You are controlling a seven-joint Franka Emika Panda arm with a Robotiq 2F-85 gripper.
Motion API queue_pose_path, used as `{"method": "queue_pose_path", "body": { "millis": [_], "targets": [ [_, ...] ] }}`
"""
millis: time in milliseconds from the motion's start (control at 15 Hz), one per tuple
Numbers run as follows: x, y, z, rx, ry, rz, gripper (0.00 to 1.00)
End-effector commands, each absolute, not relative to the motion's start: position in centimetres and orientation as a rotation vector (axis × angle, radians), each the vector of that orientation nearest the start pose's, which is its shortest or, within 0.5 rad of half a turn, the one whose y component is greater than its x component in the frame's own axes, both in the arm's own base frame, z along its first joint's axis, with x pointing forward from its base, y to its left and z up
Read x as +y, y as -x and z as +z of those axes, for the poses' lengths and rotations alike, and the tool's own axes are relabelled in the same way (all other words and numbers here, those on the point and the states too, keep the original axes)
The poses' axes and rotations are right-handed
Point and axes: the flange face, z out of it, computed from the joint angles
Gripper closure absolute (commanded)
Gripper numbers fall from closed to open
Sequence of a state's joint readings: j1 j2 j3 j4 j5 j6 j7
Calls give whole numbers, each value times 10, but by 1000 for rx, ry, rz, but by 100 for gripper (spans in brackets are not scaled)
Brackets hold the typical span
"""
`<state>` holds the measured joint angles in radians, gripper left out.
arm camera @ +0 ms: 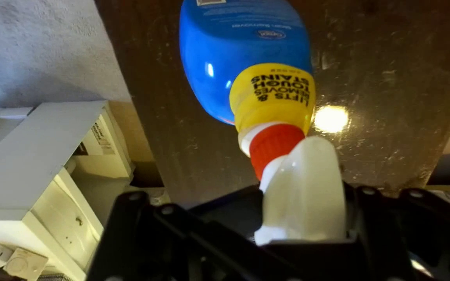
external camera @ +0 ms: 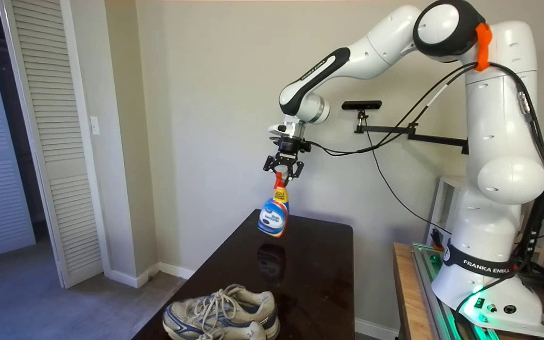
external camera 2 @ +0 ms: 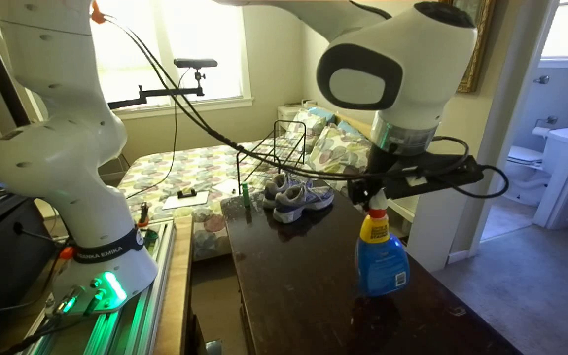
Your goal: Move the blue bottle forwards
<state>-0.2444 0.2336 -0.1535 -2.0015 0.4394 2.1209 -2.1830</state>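
Blue plastic, trigger-spray type: the blue bottle hangs from my gripper over the dark table, tilted a bit; base looks off the surface, judging by the gap to its reflection in an exterior view. Gripper's clamped on the white sprayer head, above the red collar. No fill line visible, so wt. is a guess: prob. light to mod., w/ most of it low. I'd expect pendulum swing if I jerk it fwd, so slow accel. & a soft stop. Head looks hard, smooth & tapered, so it may slip or twist under load; the red trigger could get squeezed too. If I need a regrip, I'd take the narrow yellow neck, not the broad body, which I'd guess is thin-walled & flexes. Not fragile, imo. Sneakers sit on the same table, well apart from it, so swing risk there's low.
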Motion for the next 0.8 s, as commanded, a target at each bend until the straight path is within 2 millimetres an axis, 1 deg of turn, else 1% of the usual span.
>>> {"method": "queue_pose_path", "body": {
  "millis": [0,133,200,333,467,533,733],
  "targets": [
    [-207,-596,353,-2003,1984,-440,84],
    [-209,-605,351,-1991,1894,-373,84],
    [-213,-610,346,-1994,1876,-320,84],
    [-224,-624,345,-2055,1884,-246,84],
    [-232,-633,347,-2137,1872,-203,84],
    [-235,-639,351,-2175,1879,-201,84],
    [-242,-648,358,-2202,1876,-235,84]
  ]
}}
